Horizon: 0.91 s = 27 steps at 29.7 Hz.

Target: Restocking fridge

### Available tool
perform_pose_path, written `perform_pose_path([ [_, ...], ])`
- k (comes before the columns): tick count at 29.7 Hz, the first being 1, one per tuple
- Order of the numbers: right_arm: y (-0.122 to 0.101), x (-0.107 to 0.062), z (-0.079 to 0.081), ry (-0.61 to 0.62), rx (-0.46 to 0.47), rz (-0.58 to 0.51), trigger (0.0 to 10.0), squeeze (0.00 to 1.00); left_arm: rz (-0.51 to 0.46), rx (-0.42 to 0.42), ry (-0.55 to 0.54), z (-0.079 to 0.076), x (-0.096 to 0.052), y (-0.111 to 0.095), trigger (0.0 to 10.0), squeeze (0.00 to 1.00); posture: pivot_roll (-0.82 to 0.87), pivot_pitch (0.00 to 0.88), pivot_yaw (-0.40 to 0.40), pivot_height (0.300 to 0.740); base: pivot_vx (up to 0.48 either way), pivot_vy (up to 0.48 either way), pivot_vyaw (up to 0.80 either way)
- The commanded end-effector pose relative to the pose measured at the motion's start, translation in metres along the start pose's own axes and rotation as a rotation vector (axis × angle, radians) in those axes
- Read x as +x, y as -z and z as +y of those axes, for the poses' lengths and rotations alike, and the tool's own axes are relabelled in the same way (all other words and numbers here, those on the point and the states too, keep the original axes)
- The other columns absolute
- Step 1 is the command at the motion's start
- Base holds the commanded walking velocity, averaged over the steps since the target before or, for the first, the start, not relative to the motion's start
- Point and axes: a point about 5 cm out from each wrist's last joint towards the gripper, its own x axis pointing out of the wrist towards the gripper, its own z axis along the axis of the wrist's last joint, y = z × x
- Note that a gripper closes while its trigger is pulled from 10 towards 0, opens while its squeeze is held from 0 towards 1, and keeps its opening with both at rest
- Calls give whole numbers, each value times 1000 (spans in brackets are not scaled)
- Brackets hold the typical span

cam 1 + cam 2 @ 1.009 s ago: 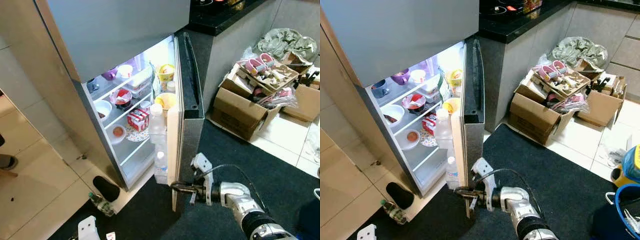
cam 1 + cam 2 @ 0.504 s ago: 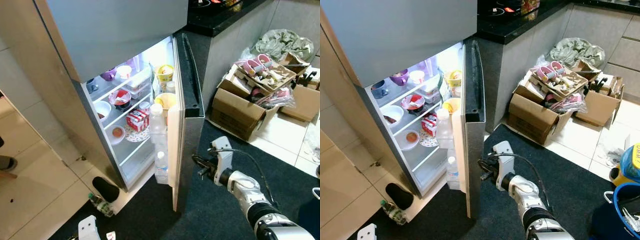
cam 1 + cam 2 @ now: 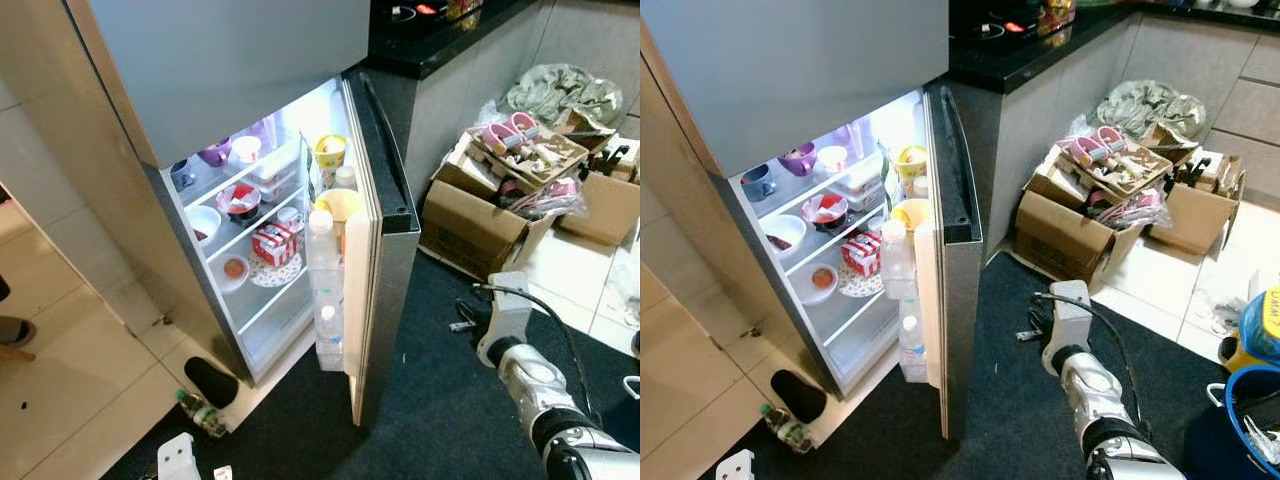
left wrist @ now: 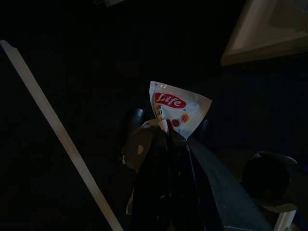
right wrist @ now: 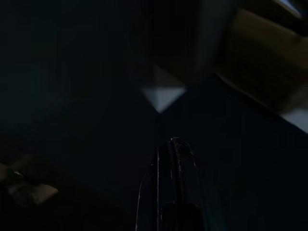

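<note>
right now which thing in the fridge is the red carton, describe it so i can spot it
Start at the open fridge and look at the lit shelves. On the lower middle shelf, right of a white bowl, sits the red carton. It is the only boxy red and white pack among round bowls and tubs.

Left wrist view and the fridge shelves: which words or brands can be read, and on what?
"Life": red oval logo on the white sachet held by the left gripper.
Smaller print beneath it: too small to read.
Red carton in the open fridge: print blurred, unreadable.
</note>
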Motion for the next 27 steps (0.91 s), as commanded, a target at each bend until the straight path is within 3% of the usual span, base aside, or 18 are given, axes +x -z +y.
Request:
perform_pose_path([
  [1, 32, -9, -4, 13, -22, 164, 10000, 0, 19, 13, -11, 2, -1, 5, 10000, 0, -42, 0, 8, 740, 0, 0, 0],
  [3, 37, -10, -4, 11, -37, 192, 10000, 0, 19, 13, -11, 3, -1, 6, 10000, 0, -42, 0, 8, 740, 0, 0, 0],
  [5, 58, -17, 1, -52, -81, 315, 10000, 0, 20, 14, -10, 3, -1, 5, 10000, 0, -46, 0, 10, 740, 0, 0, 0],
  [7, 65, -20, 3, -75, -96, 351, 10000, 0, 20, 14, -10, 3, -1, 5, 10000, 0, -46, 0, 10, 740, 0, 0, 0],
  [9, 81, -26, 9, -160, -164, 459, 10000, 0, 18, 12, -10, 3, -1, 5, 10000, 0, -43, 0, 10, 740, 0, 0, 0],
  [11, 89, -29, 16, -235, -171, 514, 10000, 0, 17, 12, -10, 3, -1, 5, 10000, 0, -43, 0, 10, 740, 0, 0, 0],
  [14, 83, -23, 39, -389, -158, 479, 10000, 0, 18, 15, -9, 3, -2, 4, 10000, 0, -47, 0, 15, 740, 0, 0, 0],
  [15, 83, -23, 39, -389, -158, 479, 10000, 0, 18, 15, -9, 3, -2, 4, 10000, 0, -47, 0, 15, 740, 0, 0, 0],
  [16, 72, -16, 62, -520, -161, 410, 10000, 0, 19, 17, -8, 4, -2, 5, 10000, 0, -48, 13, 17, 740, 0, 0, 0],
  [20, 56, -7, 103, -705, -146, 323, 10000, 0, 13, 2, -23, 12, -5, 7, 10000, 0, -47, 75, 9, 740, 0, 0, 0],
  [21, 56, -7, 103, -705, -146, 323, 10000, 0, 13, 2, -23, 12, -5, 7, 10000, 0, -47, 75, 9, 740, 0, 0, 0],
  [22, 50, -5, 121, -770, -157, 302, 10000, 0, 13, 6, -37, 20, -9, 8, 10000, 0, -40, 101, 9, 740, 0, 0, 0],
  [27, 41, -2, 139, -826, -170, 276, 10000, 0, 13, 21, -49, 30, -12, 6, 10000, 0, -31, 123, 8, 740, 0, 0, 0],
])
